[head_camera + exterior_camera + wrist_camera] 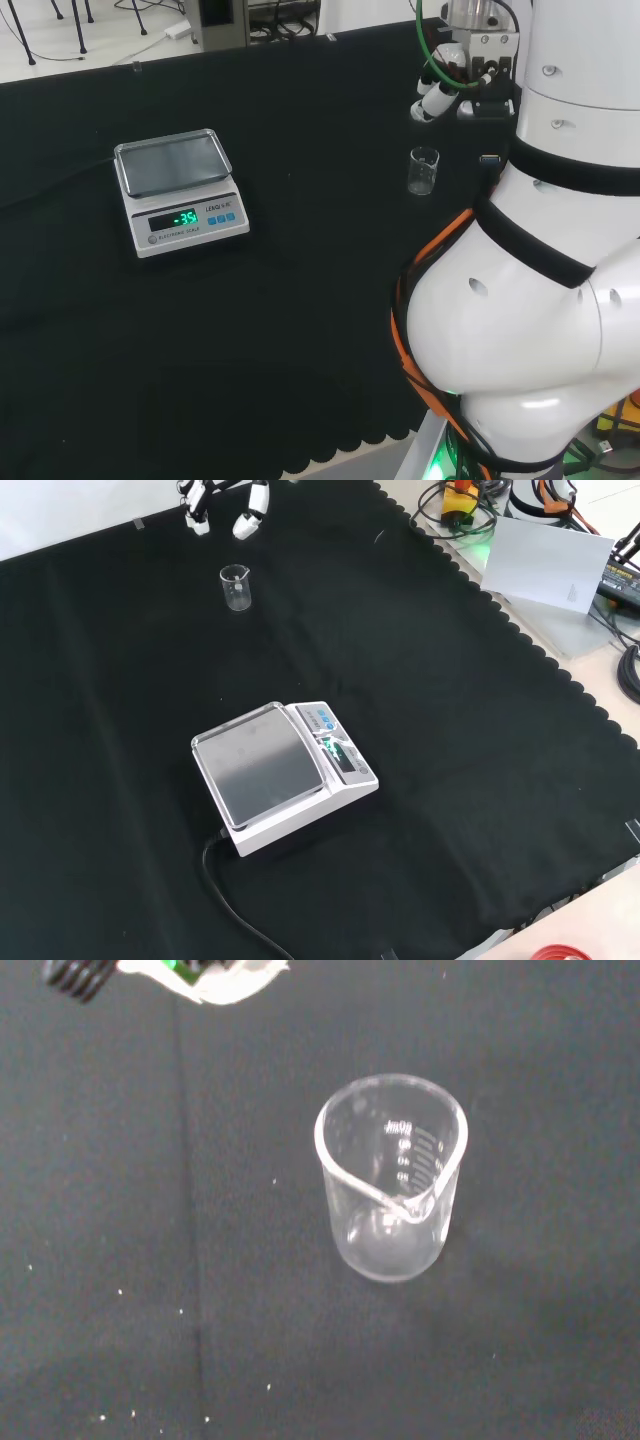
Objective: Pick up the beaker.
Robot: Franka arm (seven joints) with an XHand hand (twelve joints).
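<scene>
One scale (285, 777), one beaker (236, 587), one hand (225, 505).

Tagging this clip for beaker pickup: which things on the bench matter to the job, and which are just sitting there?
Job: beaker, upright and empty; hand, above it, not touching.

Lying about: scale with its cable.

The beaker (423, 171) (236, 587) (391, 1177) — clear glass, empty — is standing upright on the black cloth (450, 730), well apart from the scale (283, 773).
</scene>
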